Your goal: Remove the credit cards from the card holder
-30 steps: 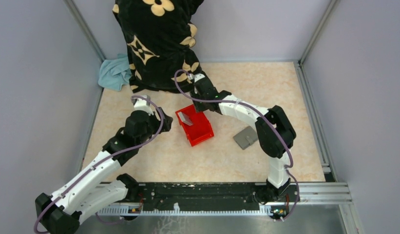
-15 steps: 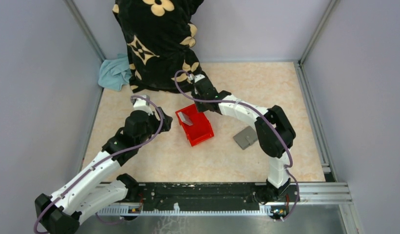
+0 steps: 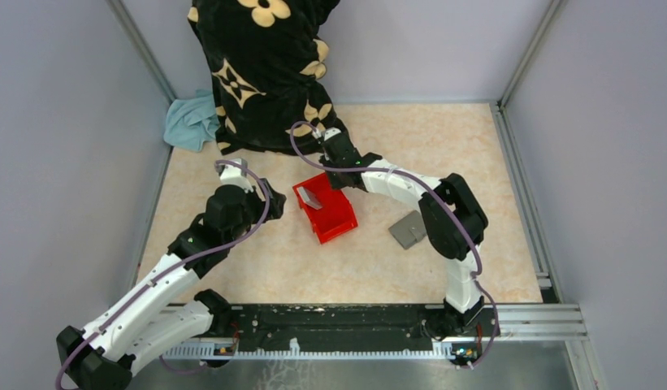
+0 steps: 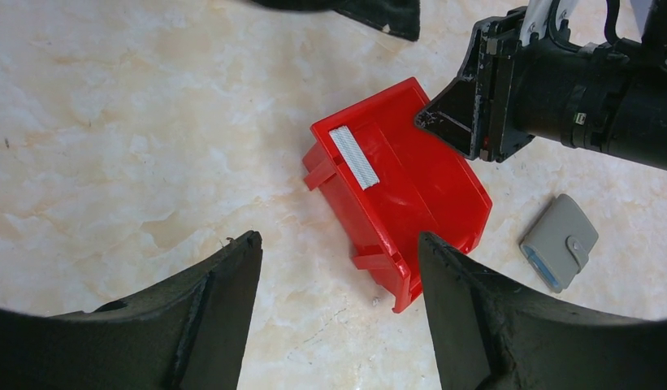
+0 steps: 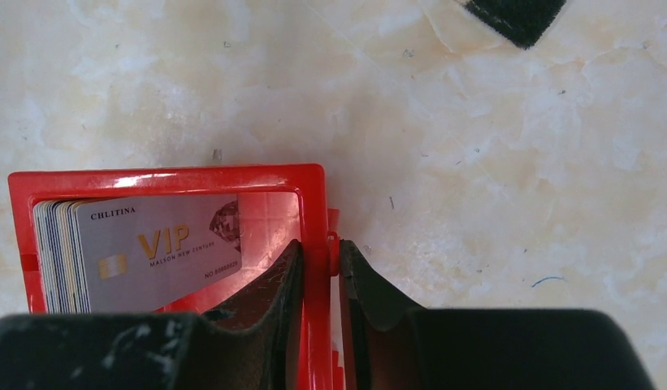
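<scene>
Right wrist view: right tool [image 5: 322,248] clamped the red bin [image 5: 167,173] by its wall, credit cards [image 5: 159,244] stacked inside. Left tool [image 4: 338,240] hovered wide open, empty. Card holder [image 4: 557,236] lay closed on the tabletop [image 4: 110,122]. Extraction looked done; next, release without tipping.

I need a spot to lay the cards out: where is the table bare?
The table is bare far right, between the right arm and the side rail, and along the near strip between red bin and base rail. Crowded: around the bin, by the card holder, and at the back under the black cloth.
</scene>
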Controlling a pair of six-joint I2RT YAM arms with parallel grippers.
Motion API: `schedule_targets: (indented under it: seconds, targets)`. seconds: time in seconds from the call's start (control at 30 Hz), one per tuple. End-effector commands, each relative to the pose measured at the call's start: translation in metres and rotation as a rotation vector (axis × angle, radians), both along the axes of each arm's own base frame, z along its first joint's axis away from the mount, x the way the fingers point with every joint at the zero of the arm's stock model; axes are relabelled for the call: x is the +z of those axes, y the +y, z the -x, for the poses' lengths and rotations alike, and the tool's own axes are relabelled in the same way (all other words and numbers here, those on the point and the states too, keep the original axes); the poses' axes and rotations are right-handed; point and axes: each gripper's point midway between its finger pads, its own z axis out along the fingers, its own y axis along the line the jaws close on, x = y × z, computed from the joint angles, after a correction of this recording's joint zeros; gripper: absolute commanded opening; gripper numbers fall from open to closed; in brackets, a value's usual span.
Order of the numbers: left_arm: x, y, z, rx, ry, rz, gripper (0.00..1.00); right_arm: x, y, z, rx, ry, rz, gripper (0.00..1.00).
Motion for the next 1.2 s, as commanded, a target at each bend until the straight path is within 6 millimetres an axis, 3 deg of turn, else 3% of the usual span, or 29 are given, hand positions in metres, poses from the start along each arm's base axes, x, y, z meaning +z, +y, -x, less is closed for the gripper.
schedule_targets:
  seconds: [0.0,0.27,0.7,1.17]
  targets:
    - [0.014,0.003,0.000,0.006,-0.028,0.001,0.77,0.021,0.012,-0.012,-0.008,-0.053,-0.031,0.15]
    - [0.010,0.004,0.001,0.006,-0.021,-0.008,0.77,0.022,0.011,-0.019,-0.054,-0.057,-0.030,0.09]
    - [0.012,0.008,0.002,0.013,-0.029,-0.021,0.78,0.034,0.022,-0.036,-0.092,-0.074,-0.052,0.07]
    - [0.012,0.015,0.005,0.020,-0.033,-0.044,0.78,0.028,0.032,-0.054,-0.106,-0.062,-0.055,0.06]
